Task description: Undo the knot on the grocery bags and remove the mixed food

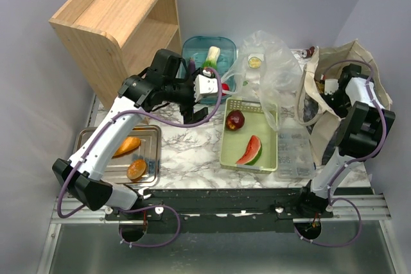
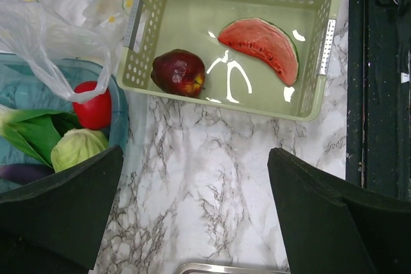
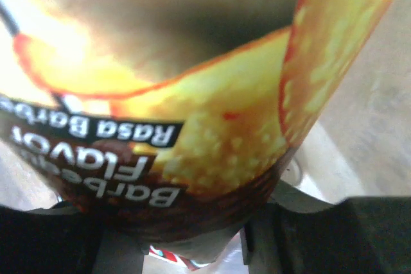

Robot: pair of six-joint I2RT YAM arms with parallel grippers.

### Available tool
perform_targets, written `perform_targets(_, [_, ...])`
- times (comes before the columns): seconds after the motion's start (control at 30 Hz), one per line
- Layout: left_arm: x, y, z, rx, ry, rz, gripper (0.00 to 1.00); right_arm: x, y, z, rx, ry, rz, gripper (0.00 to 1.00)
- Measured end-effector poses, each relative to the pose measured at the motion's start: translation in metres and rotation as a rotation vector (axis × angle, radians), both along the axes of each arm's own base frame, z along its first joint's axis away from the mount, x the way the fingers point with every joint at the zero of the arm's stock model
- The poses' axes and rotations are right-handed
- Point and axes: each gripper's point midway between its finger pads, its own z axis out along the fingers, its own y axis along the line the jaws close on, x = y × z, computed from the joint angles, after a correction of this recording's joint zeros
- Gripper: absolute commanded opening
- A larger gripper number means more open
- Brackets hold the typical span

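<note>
A translucent plastic grocery bag (image 1: 266, 62) lies crumpled behind the green basket (image 1: 268, 120); it also shows in the left wrist view (image 2: 45, 27). The basket holds a dark red apple (image 2: 178, 72) and a watermelon wedge (image 2: 263, 46). My left gripper (image 2: 196, 152) is open and empty above bare marble, left of the basket (image 1: 196, 112). My right gripper (image 1: 329, 88) reaches into a beige tote bag (image 1: 350, 62) and is closing on the lower edge of an orange barbecue chips bag (image 3: 212, 120), which fills the right wrist view.
A teal tub (image 1: 192, 46) holds a tomato (image 2: 93, 107), cabbage (image 2: 77, 147), leafy vegetable (image 2: 26, 129) and eggplant (image 2: 22, 172). A metal tray (image 1: 87, 139) with bread rolls (image 1: 127, 145) sits left. A clear container (image 1: 295, 152) lies right of the basket. A wooden shelf (image 1: 115, 17) stands at the back left.
</note>
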Motion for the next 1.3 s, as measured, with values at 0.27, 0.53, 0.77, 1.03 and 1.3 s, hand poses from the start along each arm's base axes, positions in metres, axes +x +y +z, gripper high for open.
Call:
perform_targets(0.27, [0.003,-0.001,0.006,-0.001,0.004,0.016,0.95,0.007,-0.001,0.024,0.004,-0.05,0.023,0.01])
perform_targets(0.53, [0.01,-0.006,0.012,-0.012,0.012,0.028,0.96,0.035,0.001,0.122,-0.006,-0.301,0.025,0.01])
perform_targets(0.77, [0.024,-0.016,0.017,-0.032,0.023,0.048,0.97,0.042,0.008,0.239,-0.054,-0.626,0.034,0.01])
perform_targets(1.03, [0.039,-0.025,0.028,-0.08,0.013,0.09,0.98,0.048,0.027,0.306,-0.001,-0.825,0.032,0.01])
perform_targets(1.3, [0.057,-0.04,0.079,-0.223,-0.081,0.118,0.98,0.075,0.067,0.397,0.229,-1.108,0.083,0.01])
